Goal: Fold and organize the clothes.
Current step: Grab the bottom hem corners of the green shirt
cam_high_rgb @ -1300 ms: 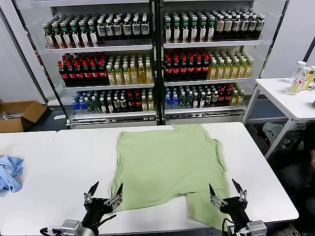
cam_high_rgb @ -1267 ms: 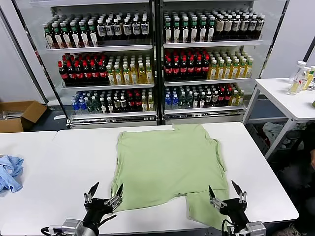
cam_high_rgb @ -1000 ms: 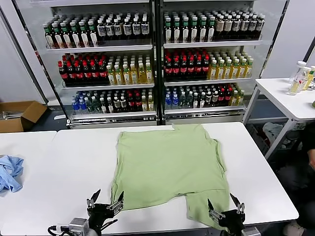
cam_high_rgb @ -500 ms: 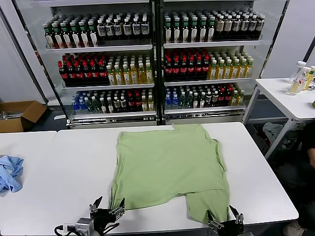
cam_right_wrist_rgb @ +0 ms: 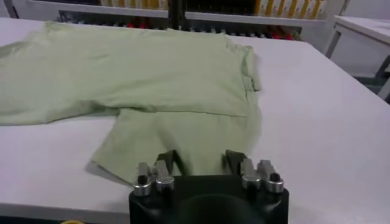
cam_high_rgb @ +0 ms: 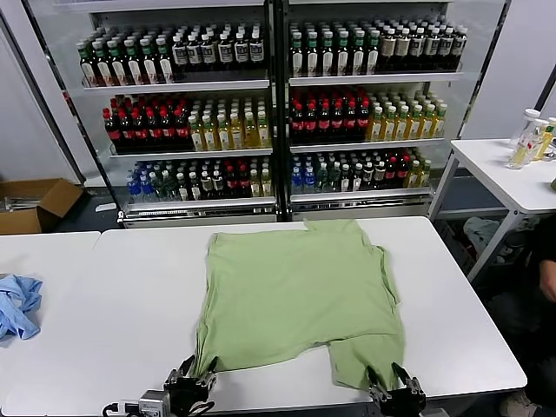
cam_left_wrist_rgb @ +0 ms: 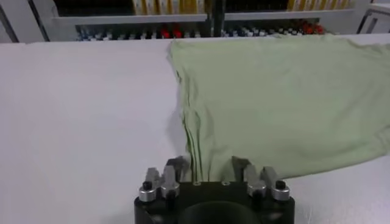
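The polo shirt [cam_high_rgb: 300,300] lay flat on the white counter [cam_high_rgb: 130,295], long axis running 9 to 3 o'clock in the head view, its hem toward the left. The left end effector [cam_high_rgb: 193,386] sat at the hem's 7 o'clock corner and the right end effector [cam_high_rgb: 395,390] at the end of the near sleeve, so the cloth stretched off toward 12 o'clock from both, each arm equally near its own spot. Both sets of jaws stood narrowed over the cloth's edge, with fabric visible between the fingers, and no collar, buttons or print showed.
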Controlling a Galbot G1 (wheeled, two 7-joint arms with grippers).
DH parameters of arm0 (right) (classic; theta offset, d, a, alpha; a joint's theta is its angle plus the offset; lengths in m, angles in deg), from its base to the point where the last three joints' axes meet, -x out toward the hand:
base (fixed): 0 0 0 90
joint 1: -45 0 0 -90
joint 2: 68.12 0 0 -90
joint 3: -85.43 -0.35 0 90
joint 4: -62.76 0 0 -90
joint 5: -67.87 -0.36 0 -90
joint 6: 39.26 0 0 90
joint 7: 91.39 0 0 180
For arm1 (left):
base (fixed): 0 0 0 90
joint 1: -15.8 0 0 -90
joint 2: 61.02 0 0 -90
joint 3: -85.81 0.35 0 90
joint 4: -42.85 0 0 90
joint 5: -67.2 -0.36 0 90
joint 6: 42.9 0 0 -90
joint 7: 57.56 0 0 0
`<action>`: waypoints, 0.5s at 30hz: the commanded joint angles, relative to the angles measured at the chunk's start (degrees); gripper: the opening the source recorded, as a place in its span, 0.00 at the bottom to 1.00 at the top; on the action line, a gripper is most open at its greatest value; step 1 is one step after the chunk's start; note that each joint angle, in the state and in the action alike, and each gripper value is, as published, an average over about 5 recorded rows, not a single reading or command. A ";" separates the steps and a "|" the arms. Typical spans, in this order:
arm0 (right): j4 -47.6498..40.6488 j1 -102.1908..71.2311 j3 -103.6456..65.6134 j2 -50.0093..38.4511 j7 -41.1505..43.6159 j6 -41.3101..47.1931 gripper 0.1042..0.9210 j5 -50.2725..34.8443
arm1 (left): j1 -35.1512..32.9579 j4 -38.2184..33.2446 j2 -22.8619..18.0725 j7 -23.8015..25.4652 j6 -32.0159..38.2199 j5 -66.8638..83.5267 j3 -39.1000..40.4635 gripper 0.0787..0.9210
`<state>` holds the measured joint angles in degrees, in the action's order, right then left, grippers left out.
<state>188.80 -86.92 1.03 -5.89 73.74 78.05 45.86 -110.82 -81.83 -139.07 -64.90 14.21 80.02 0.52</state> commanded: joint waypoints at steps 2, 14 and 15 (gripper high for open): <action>-0.59 -0.25 0.19 0.06 -0.29 0.68 0.25 -0.92 | -0.04 0.43 0.04 -0.06 -0.40 0.51 0.07 0.29; 1.58 1.58 -1.26 -0.94 1.29 -3.72 0.00 -2.36 | 0.25 -3.95 0.15 -0.47 0.00 7.01 -1.37 0.02; 1.92 1.86 -1.58 -1.19 1.40 -4.46 0.00 -2.37 | 0.22 -4.80 0.21 -0.43 0.15 7.70 -1.58 0.02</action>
<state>190.66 -84.51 -0.92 -7.79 75.31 74.35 43.81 -110.67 -84.66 -138.64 -65.26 14.54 85.05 -1.01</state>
